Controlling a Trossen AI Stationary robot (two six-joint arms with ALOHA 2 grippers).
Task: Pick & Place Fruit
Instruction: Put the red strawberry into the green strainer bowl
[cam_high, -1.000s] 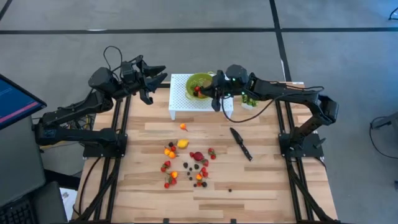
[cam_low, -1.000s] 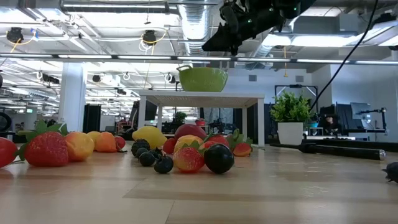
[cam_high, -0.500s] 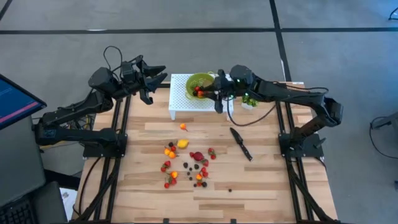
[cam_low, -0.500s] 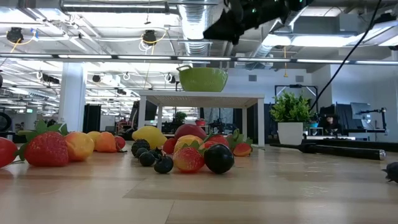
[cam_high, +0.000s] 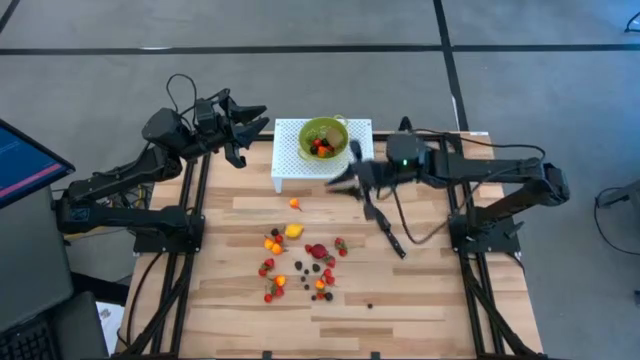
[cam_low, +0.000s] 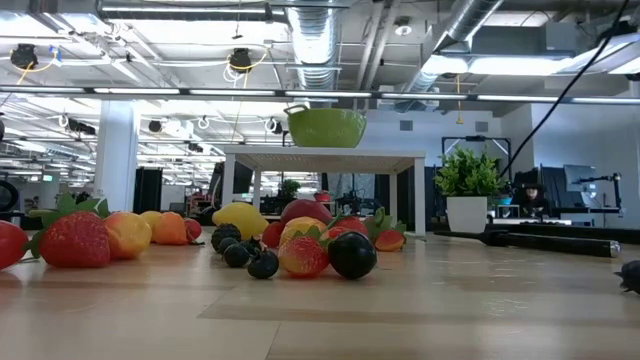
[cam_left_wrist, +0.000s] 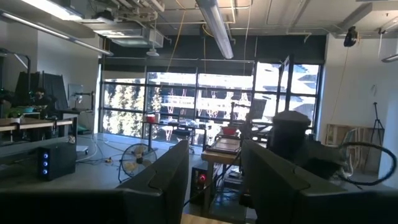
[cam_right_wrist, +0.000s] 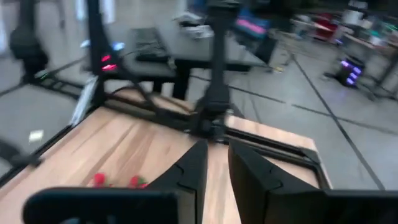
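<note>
The wooden surface (cam_high: 420, 290) carries most of the fruit (cam_high: 300, 262), loosely scattered mid-surface, with a few pieces in the green bowl (cam_high: 322, 136) on the white stand (cam_high: 290, 160). The right tool (cam_high: 345, 180), fingers a narrow gap apart and empty, hangs beside the stand; swinging low, it could knock the black knife (cam_high: 387, 231). The left tool (cam_high: 252, 122) waits apart at the far-left corner.

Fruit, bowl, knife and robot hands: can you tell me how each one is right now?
fruit: most lie loose on the table; a few sit in the bowl.
green bowl: upright on the white stand, holding fruit.
white stand: standing on the table.
black knife: lying flat.
potted plant: upright.
left gripper: open, empty, raised.
right gripper: empty, beside the stand.
</note>
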